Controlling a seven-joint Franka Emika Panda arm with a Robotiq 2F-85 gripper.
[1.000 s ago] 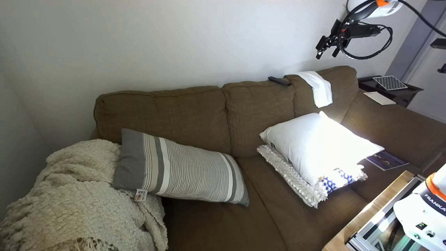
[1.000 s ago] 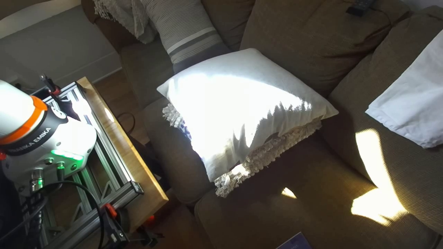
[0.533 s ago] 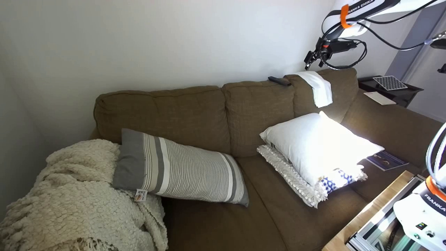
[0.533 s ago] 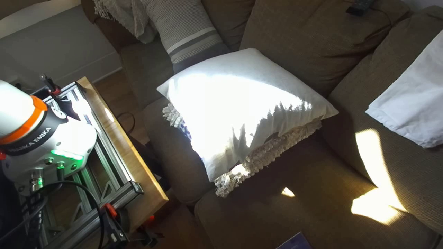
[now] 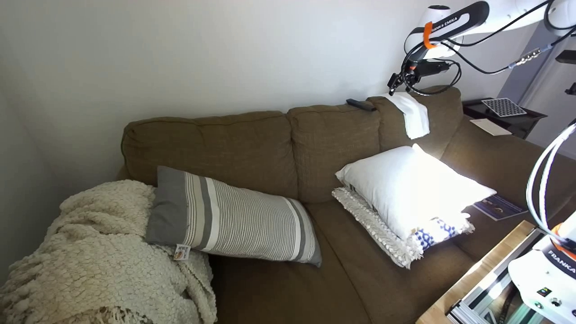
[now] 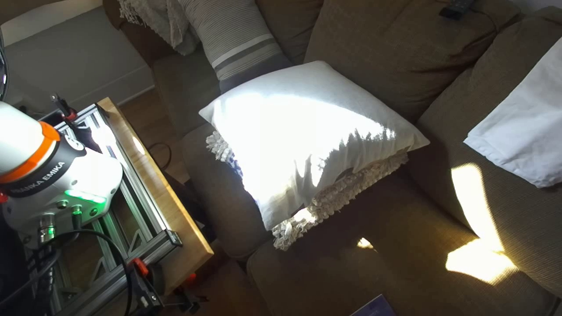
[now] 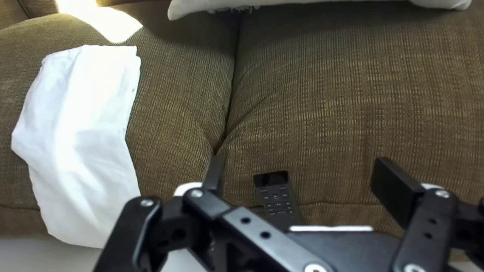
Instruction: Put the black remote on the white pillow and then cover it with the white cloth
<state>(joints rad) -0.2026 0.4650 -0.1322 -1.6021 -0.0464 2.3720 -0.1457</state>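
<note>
The black remote (image 5: 361, 105) lies on top of the couch back; it also shows at the top of an exterior view (image 6: 456, 8). In the wrist view the remote (image 7: 278, 196) lies below the jaws, nearer the left finger, its lower end hidden by the gripper. My gripper (image 7: 300, 175) is open and empty; in an exterior view the gripper (image 5: 398, 87) hangs above the couch back, right of the remote. The white cloth (image 5: 414, 117) drapes over the couch back; the cloth (image 7: 87, 143) is at left in the wrist view. The white pillow (image 6: 298, 123) lies on the seat, partly sunlit.
A fringed cushion with blue marks (image 5: 434, 231) lies under the white pillow. A striped pillow (image 5: 252, 220) and a knitted blanket (image 5: 103, 252) are at left. A wall (image 5: 225, 54) stands behind the couch back (image 5: 211, 144). A book (image 5: 499, 207) lies on the seat.
In an exterior view my gripper has moved left and down, toward the couch back and the remote, slower in the last half second. The remote, cloth and pillow have not moved.
</note>
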